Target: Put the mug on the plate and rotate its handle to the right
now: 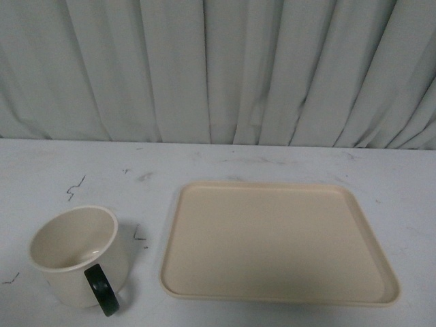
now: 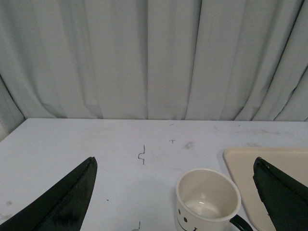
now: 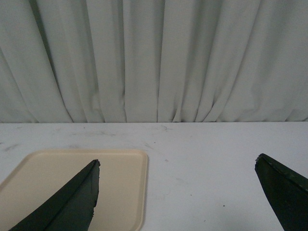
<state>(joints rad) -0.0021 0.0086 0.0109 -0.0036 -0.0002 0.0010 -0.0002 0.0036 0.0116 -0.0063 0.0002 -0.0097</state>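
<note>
The cream-white mug (image 1: 75, 255) stands upright on the white table at the front left, to the left of the plate. Its dark handle (image 1: 102, 289) points toward me. The beige plate (image 1: 279, 242) lies flat and bare at the middle right. No gripper shows in the front view. In the left wrist view my left gripper (image 2: 175, 168) is open and empty, back from the mug (image 2: 207, 202), whose smiley face (image 2: 185, 222) shows; the plate's corner (image 2: 269, 159) is beside it. My right gripper (image 3: 177, 168) is open and empty over the table by the plate's edge (image 3: 137, 192).
A grey-white curtain (image 1: 218, 68) hangs along the table's far edge. The white table (image 1: 218, 163) has small dark scuff marks (image 1: 75, 187) behind the mug.
</note>
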